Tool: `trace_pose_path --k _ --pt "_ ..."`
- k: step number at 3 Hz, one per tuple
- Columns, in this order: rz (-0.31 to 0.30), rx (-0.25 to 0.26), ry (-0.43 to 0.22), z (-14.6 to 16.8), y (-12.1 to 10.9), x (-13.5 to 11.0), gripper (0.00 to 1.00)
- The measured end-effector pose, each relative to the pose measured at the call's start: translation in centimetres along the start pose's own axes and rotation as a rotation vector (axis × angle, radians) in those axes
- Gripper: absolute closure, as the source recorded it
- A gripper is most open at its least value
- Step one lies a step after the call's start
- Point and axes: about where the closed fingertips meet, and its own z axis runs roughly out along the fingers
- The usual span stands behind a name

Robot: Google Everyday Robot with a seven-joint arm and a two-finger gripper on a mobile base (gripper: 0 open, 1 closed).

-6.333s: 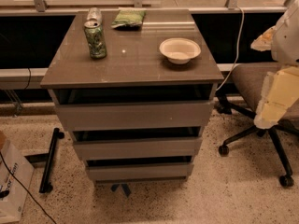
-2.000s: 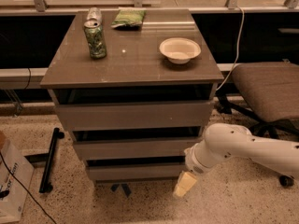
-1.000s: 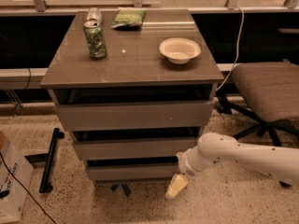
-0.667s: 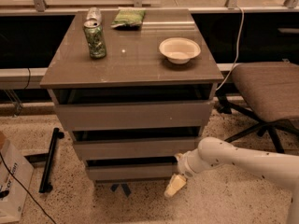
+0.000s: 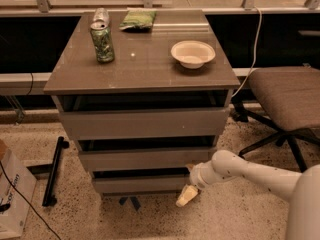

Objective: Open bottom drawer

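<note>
The bottom drawer is the lowest, narrowest grey front of the grey-brown cabinet, just above the speckled floor, and it looks pushed in. My gripper comes in from the right on a white arm and sits at the drawer front's lower right corner, close to the floor. The middle drawer front and the tall top drawer front are above it.
On the cabinet top stand a green can, a green packet and a white bowl. An office chair stands to the right. A black bar and a cardboard box lie on the floor at left.
The arm has swung from the right side down to the floor and moved left, bringing the gripper to the bottom drawer's lower right corner. The drawers have not moved.
</note>
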Motion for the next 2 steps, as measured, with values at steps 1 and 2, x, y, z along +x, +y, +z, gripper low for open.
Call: trace_pose_path --k 1,2 --pt "0.019 -0.024 -0.004 2.3 -1.1 1.8 0.00" --pt "0.062 -0.046 -0.030 4.3 -2.0 3.4 0.00"
